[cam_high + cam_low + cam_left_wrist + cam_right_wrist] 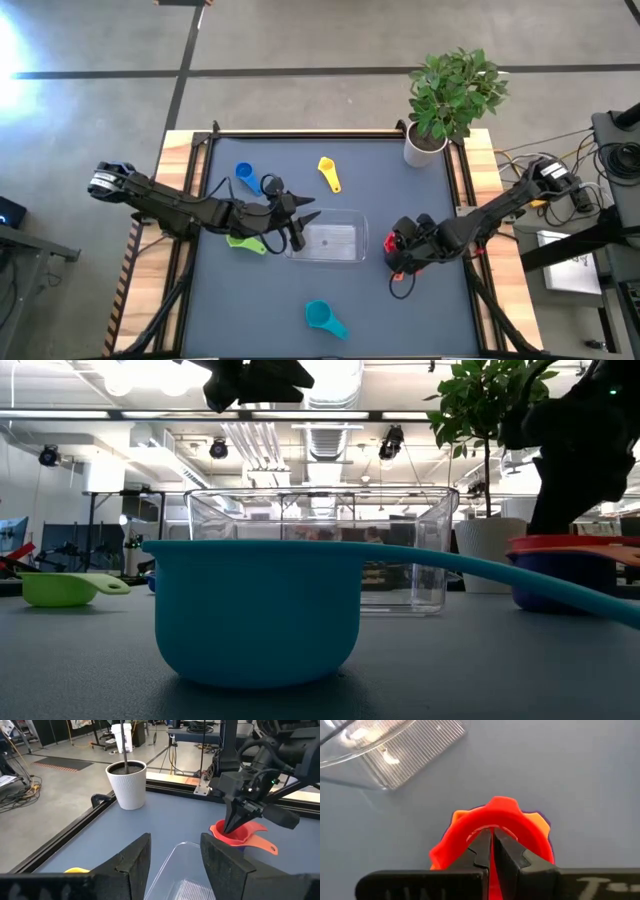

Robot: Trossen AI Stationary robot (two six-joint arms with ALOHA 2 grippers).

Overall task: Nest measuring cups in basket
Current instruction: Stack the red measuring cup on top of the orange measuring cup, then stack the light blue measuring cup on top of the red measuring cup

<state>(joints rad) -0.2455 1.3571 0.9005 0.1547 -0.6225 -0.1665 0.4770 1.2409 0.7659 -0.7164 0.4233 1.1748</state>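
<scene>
The clear basket (352, 216) sits mid-table. My left gripper (303, 225) hovers open over its left end, and its fingers frame the basket's end (186, 870) in the left wrist view. My right gripper (398, 250) is right of the basket, shut in a stack of cups: red (495, 817) on top, orange (264, 845) under it and purple (560, 585) at the bottom, standing on the table. The blue (245, 177), yellow (328, 172), green (245, 242) and teal (325, 318) cups lie loose on the mat. My right gripper comes down from above into the red cup, its fingertips inside the bowl. Red shows in the narrow slit between the shut fingers (512, 852). Whether that is wall or handle, I cannot tell. The stack's purple bottom rests on the table.
A white plant pot (425, 148) stands at the far right corner. A black rail (100, 802) runs round the mat. The teal cup (255, 610) lies near the table's near edge. Open mat lies between the basket and that cup.
</scene>
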